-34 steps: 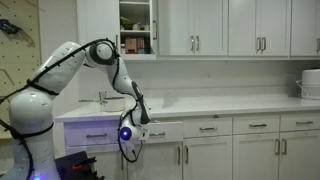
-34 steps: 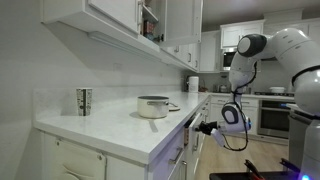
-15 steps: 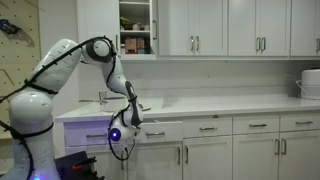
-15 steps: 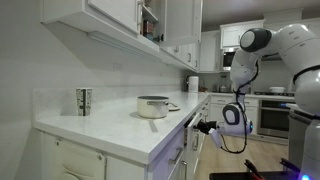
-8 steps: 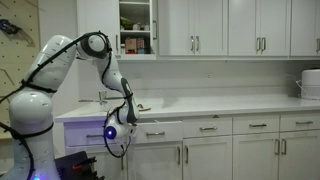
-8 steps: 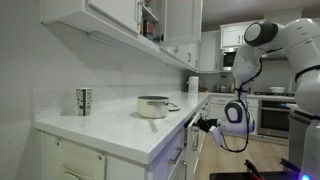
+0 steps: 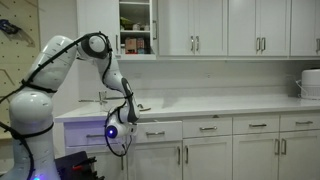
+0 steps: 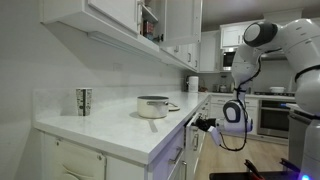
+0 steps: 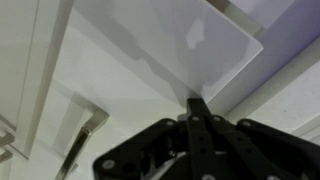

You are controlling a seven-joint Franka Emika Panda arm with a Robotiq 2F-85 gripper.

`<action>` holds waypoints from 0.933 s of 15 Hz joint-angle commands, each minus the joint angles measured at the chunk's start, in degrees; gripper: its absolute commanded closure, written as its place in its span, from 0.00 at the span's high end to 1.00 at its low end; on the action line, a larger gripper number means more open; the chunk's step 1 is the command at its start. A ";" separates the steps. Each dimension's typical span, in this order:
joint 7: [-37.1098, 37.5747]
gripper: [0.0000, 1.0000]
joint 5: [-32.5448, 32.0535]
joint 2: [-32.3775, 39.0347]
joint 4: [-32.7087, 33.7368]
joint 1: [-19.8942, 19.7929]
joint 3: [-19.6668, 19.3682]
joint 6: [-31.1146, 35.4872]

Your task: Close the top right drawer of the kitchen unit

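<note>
A top drawer near the left end of the kitchen unit [image 7: 250,145] stands pulled out, its white front and silver bar handle facing the room. It also shows from the side in an exterior view [image 8: 189,123], jutting out under the pale countertop. My gripper [image 7: 124,129] is at the drawer's left end, level with its front, and shows in the side-on exterior view [image 8: 201,125] just in front of it. In the wrist view the fingers [image 9: 194,101] are shut together, tips at a corner of the white drawer front [image 9: 160,45]. The drawer's contents are hidden.
A cream-white pot [image 8: 153,106] and a patterned cup [image 8: 84,101] stand on the countertop [image 8: 120,132]. A wall cupboard door [image 7: 136,27] above the arm hangs open. A white appliance [image 7: 311,84] sits at the counter's far end. Closed drawers and doors line the unit.
My gripper has shifted sideways along the drawer front toward its left end, and the elbow has risen. The drawer still stands open. My gripper moved only slightly in the last half second.
</note>
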 commanded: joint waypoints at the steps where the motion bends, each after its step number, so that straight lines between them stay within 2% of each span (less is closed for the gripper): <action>1: 1.66 0.27 1.49 1.72 7.88 2.60 0.76 7.73; 4: 2.73 0.48 -3.37 -0.85 7.56 -0.23 -4.36 18.72; 10: 1.94 0.94 -10.82 -2.46 5.03 -7.96 -16.99 30.81; 11: 2.03 0.99 -12.40 -2.78 4.36 -9.50 -18.99 32.68; 14: 2.21 1.00 -19.34 -4.59 3.78 -13.49 -25.39 41.28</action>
